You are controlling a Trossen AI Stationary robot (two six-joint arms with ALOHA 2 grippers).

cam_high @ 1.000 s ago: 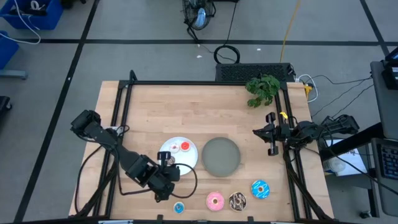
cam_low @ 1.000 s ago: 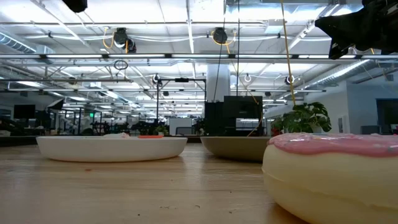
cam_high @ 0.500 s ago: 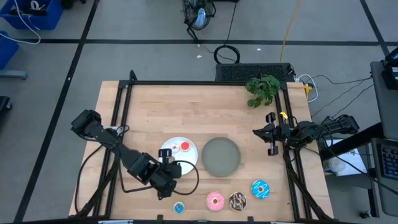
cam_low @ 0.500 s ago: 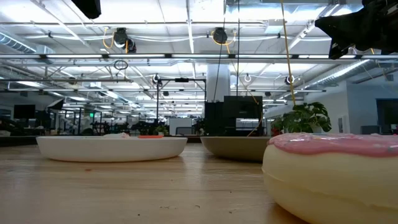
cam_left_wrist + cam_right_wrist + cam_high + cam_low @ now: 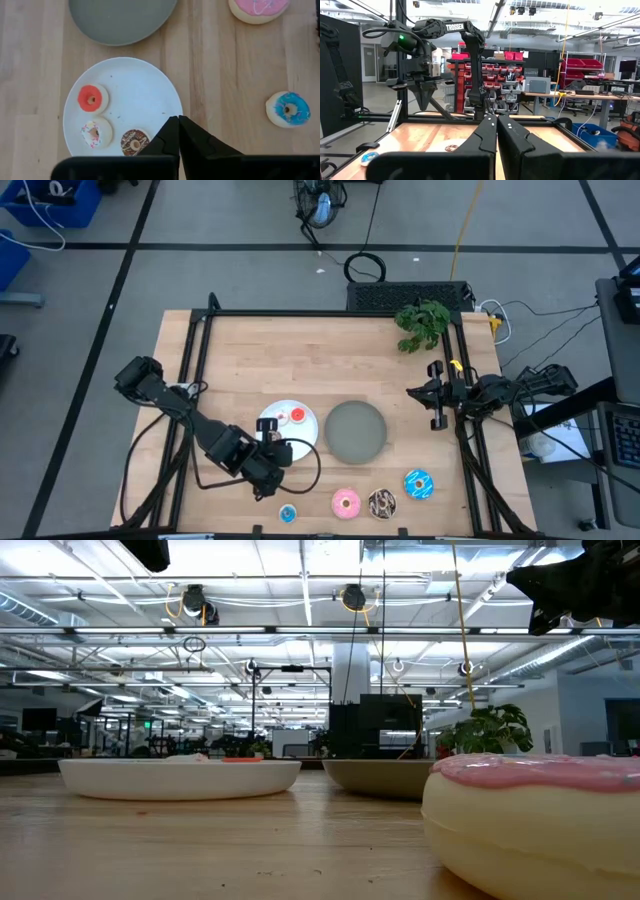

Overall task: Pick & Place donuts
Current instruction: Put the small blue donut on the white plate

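The white plate (image 5: 150, 85) holds three tiny donuts lying flat: red (image 5: 91, 98), white-pink (image 5: 95, 132) and dark brown (image 5: 134, 144). The tiny blue donut (image 5: 288, 513) lies on the table near the front edge, with the pink (image 5: 346, 502), chocolate sprinkled (image 5: 381, 502) and blue sprinkled (image 5: 419, 484) donuts in a row to its right. My left gripper (image 5: 177, 119) is shut and hovers above the white plate's near rim, touching nothing. My right gripper (image 5: 437, 395) is shut and waits raised at the table's right edge.
The grey plate (image 5: 355, 430) sits right of the white plate (image 5: 305, 435) with nothing on it. A green plant sprig (image 5: 422, 322) lies at the far right corner. A black frame rail (image 5: 190, 370) borders the table. Bare wood lies across the far half.
My left gripper has drifted a little toward the table's far side, staying shut above the white plate's near rim. The donuts and plates have not moved.
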